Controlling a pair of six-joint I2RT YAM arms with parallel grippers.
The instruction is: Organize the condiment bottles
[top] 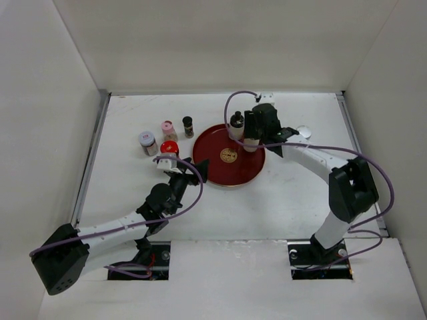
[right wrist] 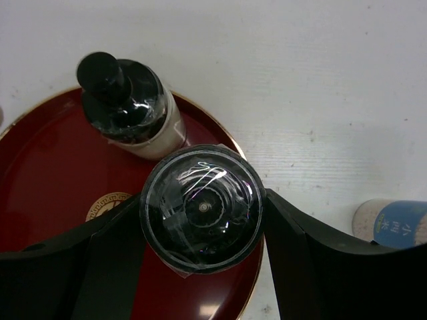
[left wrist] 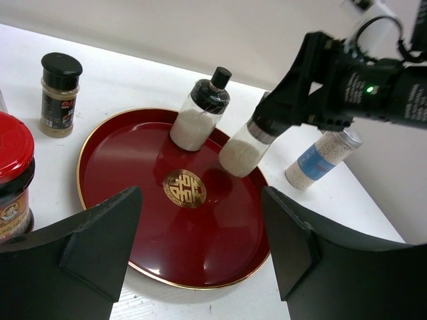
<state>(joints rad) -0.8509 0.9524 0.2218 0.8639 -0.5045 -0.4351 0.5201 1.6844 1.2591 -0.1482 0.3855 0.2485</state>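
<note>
Right gripper [right wrist: 203,227] is clenched on an upright shaker [left wrist: 241,153] of white grains over the far right of the tray [left wrist: 127,167], beside 1 spout-topped shaker [left wrist: 199,113] standing there. Left gripper [left wrist: 200,220] hangs released near the tray's left, by the red jar [left wrist: 10,173]. A blue-labelled bottle [left wrist: 320,157] stands right of the tray.
</note>
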